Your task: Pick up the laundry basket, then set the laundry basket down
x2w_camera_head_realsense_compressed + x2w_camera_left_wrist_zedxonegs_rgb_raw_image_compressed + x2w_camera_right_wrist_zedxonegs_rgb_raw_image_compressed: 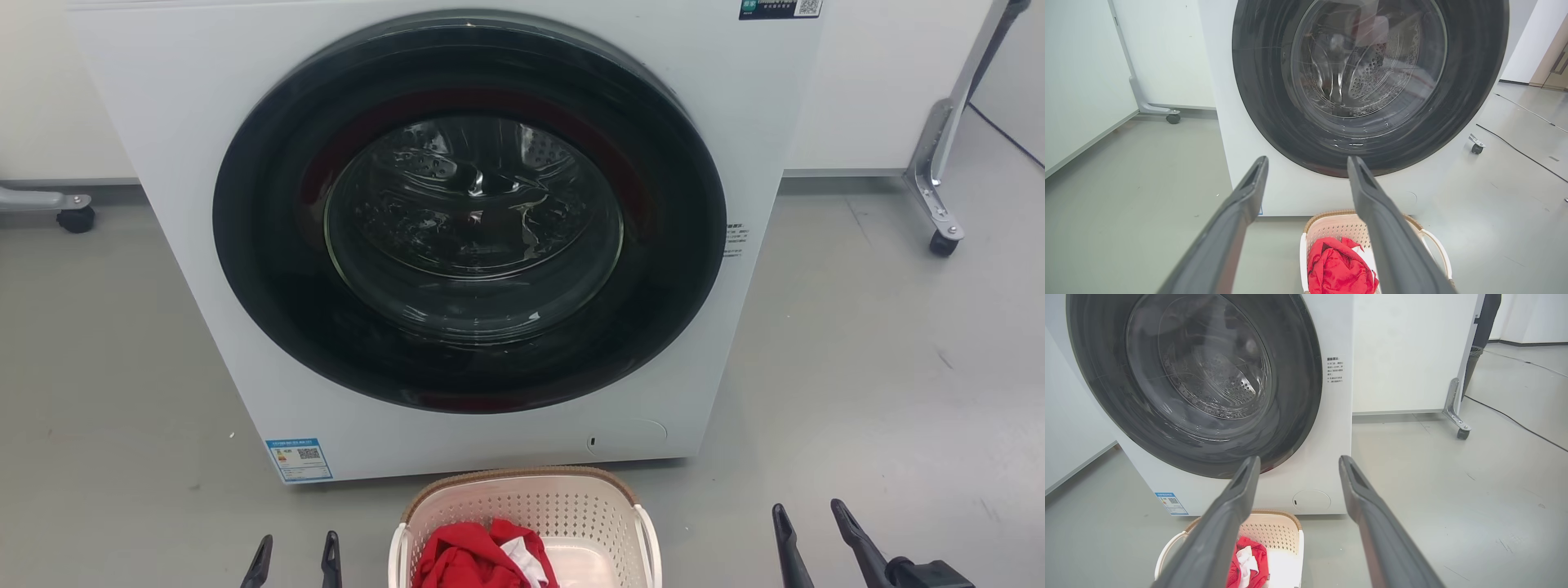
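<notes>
The left pincer and the right pincer are spread and empty, one at each side of the laundry basket on the floor before the washing machine. Its perforated plastic looks stiff and light, the red cloth soft; the white side handles seem the best hold, though partly cut off

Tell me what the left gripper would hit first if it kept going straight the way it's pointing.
Probably the washing machine: the left gripper, fingers open, aims at the lower rim of that machine's dark door. The laundry basket sits lower, under that line, though depth is hard to judge.
</notes>
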Motion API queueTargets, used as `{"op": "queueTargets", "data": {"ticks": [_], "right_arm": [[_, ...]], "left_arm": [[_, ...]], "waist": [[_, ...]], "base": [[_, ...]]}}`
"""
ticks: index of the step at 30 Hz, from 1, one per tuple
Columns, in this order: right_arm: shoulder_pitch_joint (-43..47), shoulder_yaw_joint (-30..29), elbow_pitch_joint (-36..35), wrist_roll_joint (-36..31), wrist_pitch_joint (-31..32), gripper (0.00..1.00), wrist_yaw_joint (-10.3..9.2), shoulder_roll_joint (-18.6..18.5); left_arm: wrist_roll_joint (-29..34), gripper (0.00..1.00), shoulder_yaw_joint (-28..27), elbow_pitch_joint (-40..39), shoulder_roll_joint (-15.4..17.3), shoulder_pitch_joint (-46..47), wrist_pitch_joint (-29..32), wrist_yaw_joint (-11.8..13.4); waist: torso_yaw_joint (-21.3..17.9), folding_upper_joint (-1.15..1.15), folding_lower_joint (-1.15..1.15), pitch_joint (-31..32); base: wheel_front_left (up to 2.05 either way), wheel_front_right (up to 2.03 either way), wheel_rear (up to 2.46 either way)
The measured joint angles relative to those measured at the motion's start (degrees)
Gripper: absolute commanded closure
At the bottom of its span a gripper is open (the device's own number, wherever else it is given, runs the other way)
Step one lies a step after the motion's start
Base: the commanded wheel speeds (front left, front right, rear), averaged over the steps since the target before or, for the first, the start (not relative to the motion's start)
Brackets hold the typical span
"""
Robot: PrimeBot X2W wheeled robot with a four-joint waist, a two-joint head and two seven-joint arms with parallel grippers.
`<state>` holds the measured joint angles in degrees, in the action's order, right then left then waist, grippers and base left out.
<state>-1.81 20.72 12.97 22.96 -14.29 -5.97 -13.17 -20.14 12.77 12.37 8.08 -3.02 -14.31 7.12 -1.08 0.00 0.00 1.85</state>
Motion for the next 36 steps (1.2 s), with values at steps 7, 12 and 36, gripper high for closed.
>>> {"op": "queueTargets", "data": {"ticks": [7, 12, 36], "right_arm": [[0.82, -0.88, -0.15, -0.31, 0.0, 0.0, -0.16, -0.45], [1.43, -1.0, -0.15, -1.02, 0.01, 0.0, -0.58, -0.76], [1.6, -1.65, -1.0, -1.8, 1.13, 0.0, -0.85, -1.35]], "left_arm": [[1.91, 0.0, -0.9, -0.68, -0.64, -0.99, 0.01, 0.0], [2.88, 0.0, -1.16, -1.32, -0.89, -1.0, 0.1, 0.0], [5.71, 0.0, -1.51, -3.14, -1.4, -2.14, 3.37, 0.0]], "waist": [[0.14, 0.0, 0.0, -0.16], [0.18, 0.0, 0.0, -0.24], [0.34, 0.0, 0.0, -0.65]], "base": [[0.0, 0.0, 0.0], [0.0, 0.0, 0.0], [0.0, 0.0, 0.0]]}}
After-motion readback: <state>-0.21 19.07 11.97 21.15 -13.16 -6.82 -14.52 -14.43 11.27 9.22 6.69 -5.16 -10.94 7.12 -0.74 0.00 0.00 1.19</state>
